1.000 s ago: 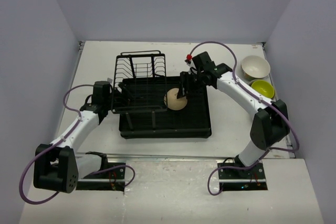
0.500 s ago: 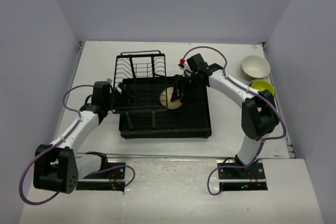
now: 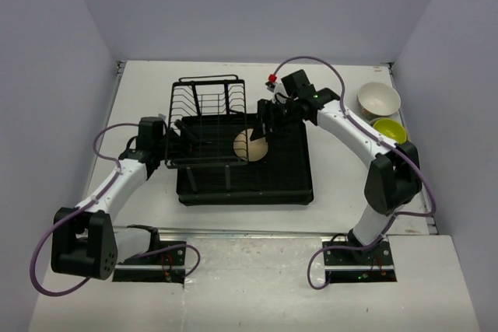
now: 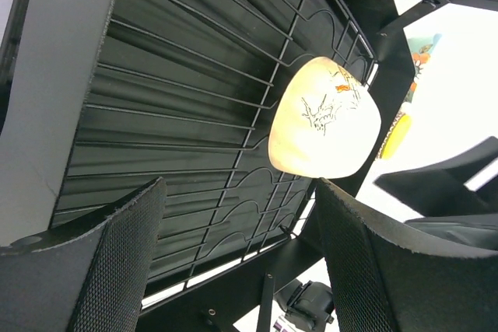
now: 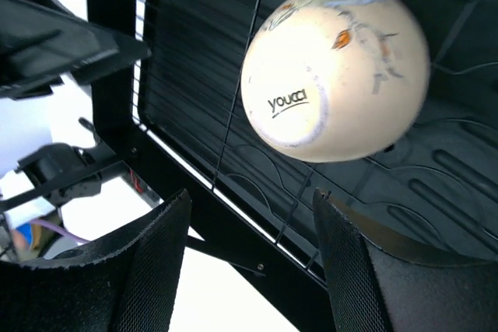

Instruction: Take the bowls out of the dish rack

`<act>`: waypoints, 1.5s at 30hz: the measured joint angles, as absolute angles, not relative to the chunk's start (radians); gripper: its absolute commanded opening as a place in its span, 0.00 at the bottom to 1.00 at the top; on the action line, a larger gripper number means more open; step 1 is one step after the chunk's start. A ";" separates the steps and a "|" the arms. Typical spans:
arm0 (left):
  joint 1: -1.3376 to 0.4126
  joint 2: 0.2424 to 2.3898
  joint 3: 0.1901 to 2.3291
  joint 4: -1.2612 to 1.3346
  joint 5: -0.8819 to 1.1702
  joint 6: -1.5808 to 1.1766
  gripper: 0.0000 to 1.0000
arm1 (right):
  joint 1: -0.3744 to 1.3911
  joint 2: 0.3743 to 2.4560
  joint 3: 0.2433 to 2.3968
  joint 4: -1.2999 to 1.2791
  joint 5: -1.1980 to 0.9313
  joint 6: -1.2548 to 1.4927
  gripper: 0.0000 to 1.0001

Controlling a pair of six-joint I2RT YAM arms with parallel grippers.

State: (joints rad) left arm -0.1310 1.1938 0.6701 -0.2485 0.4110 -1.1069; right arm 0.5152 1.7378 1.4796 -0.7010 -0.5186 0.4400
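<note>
Right arm is reaching over the dish rack (image 3: 264, 184) from its far right corner, right pincer (image 3: 260, 134) part open beside the cream bowl (image 3: 245, 148) mid-tray. Left pincer (image 3: 184, 133), wide, is hovering at the rack's left edge. Only the right wrist view is showing the bowl's stamped foot.

A white bench (image 3: 334, 184) is seen, closed in on three sides by plain pale lilac walls (image 3: 257, 5). Along its near edge a metal rail (image 3: 249, 232) is laid, and a pale panel (image 3: 257, 293) is set before it.
</note>
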 measured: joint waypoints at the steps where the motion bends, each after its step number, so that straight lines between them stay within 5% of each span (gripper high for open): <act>1: -0.131 1.196 0.670 -0.248 0.411 -1.107 0.78 | 0.508 1.731 1.487 -0.706 -0.510 0.441 0.65; 11: -0.130 1.215 0.679 -0.240 0.411 -1.107 0.78 | 0.414 1.788 1.560 -0.755 -0.440 0.425 0.61; 38: -0.125 1.289 0.709 -0.171 0.418 -1.117 0.78 | 0.549 1.988 1.631 -0.736 -0.632 0.462 0.61; 45: -0.125 1.294 0.710 -0.162 0.421 -1.117 0.78 | 0.569 1.991 1.625 -0.686 -0.681 0.507 0.70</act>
State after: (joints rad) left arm -0.1246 1.2942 0.7097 -0.1616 0.4213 -1.1172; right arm 0.5694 1.9907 1.6253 -0.6865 -0.6807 0.5072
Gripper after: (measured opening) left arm 0.776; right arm 0.655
